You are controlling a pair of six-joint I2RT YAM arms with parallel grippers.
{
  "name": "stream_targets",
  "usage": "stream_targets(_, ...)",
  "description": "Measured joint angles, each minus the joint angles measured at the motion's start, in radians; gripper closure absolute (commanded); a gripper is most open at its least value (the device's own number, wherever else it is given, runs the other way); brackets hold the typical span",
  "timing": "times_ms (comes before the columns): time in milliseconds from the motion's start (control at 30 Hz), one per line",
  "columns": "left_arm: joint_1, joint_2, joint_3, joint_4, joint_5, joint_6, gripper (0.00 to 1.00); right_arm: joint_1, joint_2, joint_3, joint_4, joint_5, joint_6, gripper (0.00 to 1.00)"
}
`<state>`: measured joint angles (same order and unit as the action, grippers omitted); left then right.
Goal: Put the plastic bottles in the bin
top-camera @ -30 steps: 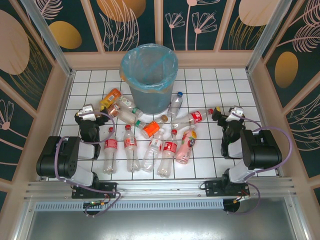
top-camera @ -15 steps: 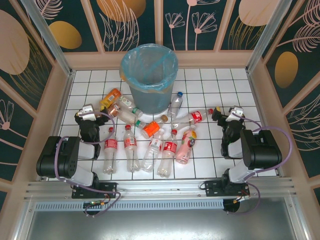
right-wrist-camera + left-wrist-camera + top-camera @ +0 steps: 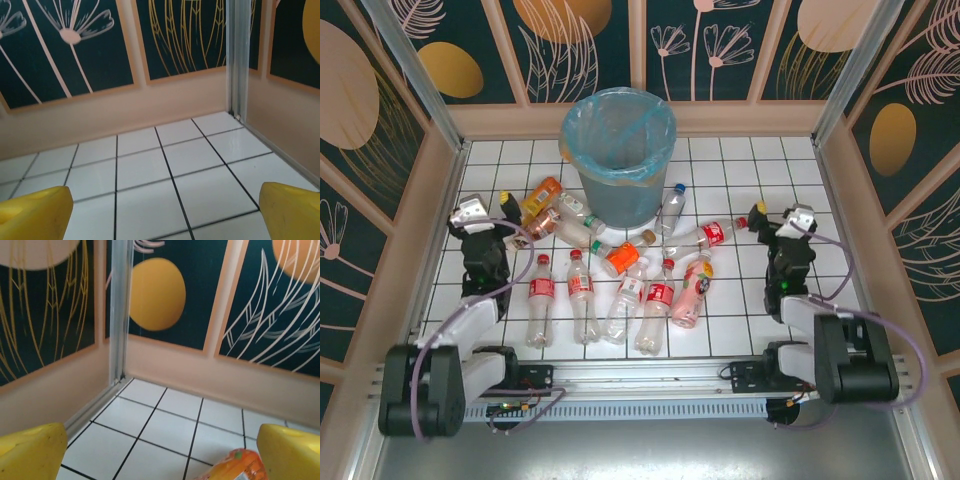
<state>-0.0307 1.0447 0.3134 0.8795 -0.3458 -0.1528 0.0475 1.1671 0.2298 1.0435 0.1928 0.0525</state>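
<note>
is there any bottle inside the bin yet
No, from above the inside of the bin looks bare, and the plastic bottles lie on the white tiles in front of it.

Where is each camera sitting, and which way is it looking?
Top camera: high behind the arms, looking down at the bin, plastic bottles and white tiles; both arms, left claw and right claw show.
Left wrist camera: on the left arm, low, facing the back-left corner; its yellow fingers show.
Right wrist camera: on the right arm, low, facing the back-right corner; its yellow fingers show.
Shared: top and left wrist both catch the orange bottle.
</note>
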Motion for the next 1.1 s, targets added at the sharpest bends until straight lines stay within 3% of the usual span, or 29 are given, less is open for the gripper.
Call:
stream_targets(133,0.0,-0.145,0.002,-0.153,0.024,-0.061,0.13,-0.003,-0.097,0.173,-0.315,-0.056,0.067,0.05)
stream_targets(300,-0.003,-0.288,0.058,-0.378,0.104,-0.12,0.22,-0.024,-0.099,0.318,-0.663,-0.183,0.165,0.06)
stream_targets(500,-0.069,-0.361,0.243,-0.578,0.197,-0.132,0.3,-0.056,-0.012,0.389,-0.897,-0.362,0.268,0.23)
stream_targets(633,-0.175,-0.341,0.37,-0.662,0.245,-0.116,0.31,-0.081,0.051,0.4,-0.953,-0.459,0.336,0.29)
stream_targets(800,-0.333,-0.247,0.5,-0.731,0.29,-0.086,0.31,-0.127,0.121,0.442,-0.977,-0.549,0.38,0.29)
stream_targets(1100,-0.718,-0.005,0.688,-0.819,0.18,0.023,0.3,-0.305,0.18,0.45,-0.969,-0.748,0.437,0.29)
